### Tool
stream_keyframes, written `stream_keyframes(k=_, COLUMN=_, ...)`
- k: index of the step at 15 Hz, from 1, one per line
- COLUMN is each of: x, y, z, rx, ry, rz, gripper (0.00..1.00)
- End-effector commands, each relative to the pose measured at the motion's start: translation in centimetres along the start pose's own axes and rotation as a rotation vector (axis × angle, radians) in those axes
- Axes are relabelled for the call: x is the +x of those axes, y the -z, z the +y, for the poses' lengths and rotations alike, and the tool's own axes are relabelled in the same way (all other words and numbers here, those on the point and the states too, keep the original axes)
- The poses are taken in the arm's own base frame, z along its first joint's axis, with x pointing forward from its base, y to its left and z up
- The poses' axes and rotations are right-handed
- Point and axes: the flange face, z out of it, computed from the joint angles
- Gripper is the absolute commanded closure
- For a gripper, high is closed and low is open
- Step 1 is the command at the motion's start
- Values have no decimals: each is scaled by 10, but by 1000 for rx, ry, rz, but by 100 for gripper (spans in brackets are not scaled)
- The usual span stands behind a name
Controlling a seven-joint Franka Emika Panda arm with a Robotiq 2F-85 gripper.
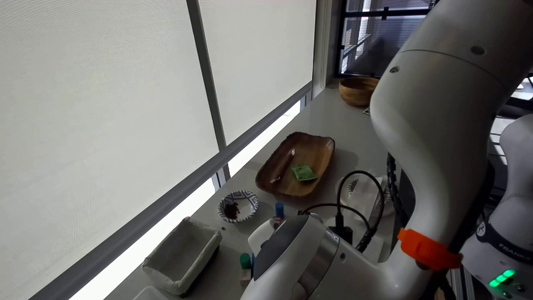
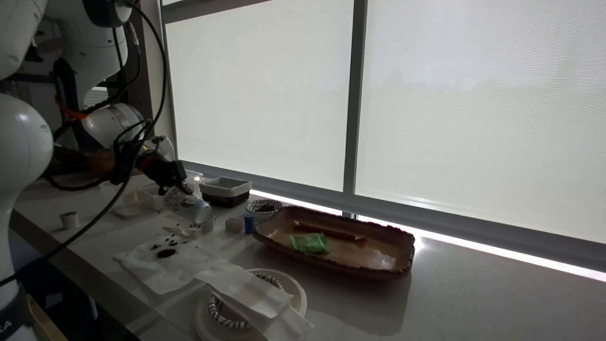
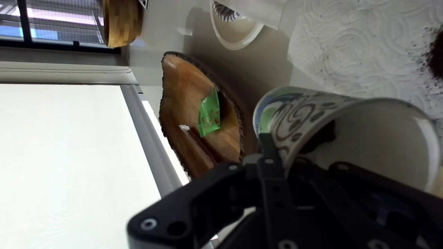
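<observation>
Looking in from my station, I see pale blinds (image 2: 255, 90) filling the window and the white worktop (image 2: 473, 293) running along their foot. My arm (image 1: 433, 116) comes next in bulk and blocks the most, hiding part of the worktop in an exterior view, with a black cable (image 2: 164, 76) looping past it. A long wooden tray (image 1: 315, 152) lies near the blinds, and a round wooden bowl (image 1: 357, 98) sits at the far end. On the window side I also have a lined basket (image 2: 225, 192). A paper towel (image 2: 161, 277) is spread just beside a plate (image 2: 292, 283), which carries a patterned dish (image 2: 220, 315) with folded napkins (image 2: 246, 291) across it. Between basket and tray stands another patterned dish (image 1: 251, 204).

Then comes my printed cup (image 2: 187, 206), held over the worktop near the paper towel, tipped well over, mouth toward the wrist camera; my pincer (image 3: 284, 157) is clamped on its wall. A green packet (image 2: 310, 243) lies in the tray. A small white cup (image 2: 207, 224) is partly hidden by the printed cup, with a pinkish block (image 2: 234, 225) and a blue cylinder (image 2: 248, 224) near it. Smallest are dark grounds (image 3: 320, 138), inside the printed cup and heaped on the paper towel.
</observation>
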Motion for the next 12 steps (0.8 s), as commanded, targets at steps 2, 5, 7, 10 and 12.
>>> stream_keyframes(k=2, x=8, y=-3, z=-13, rx=-113, ry=-71, rz=-19, gripper=99)
stream_keyframes(k=5, x=14, y=-5, z=-18, rx=-158, ry=-98, rz=-39, gripper=99)
stream_keyframes(k=7, x=19, y=-6, z=-22, rx=-167, ry=-108, rz=-46, gripper=99)
stream_keyframes(k=10, x=26, y=-7, z=-28, rx=-176, ry=-123, rz=-48, gripper=99)
stream_keyframes(k=12, x=31, y=-7, z=-30, rx=-183, ry=-139, rz=-55, gripper=99)
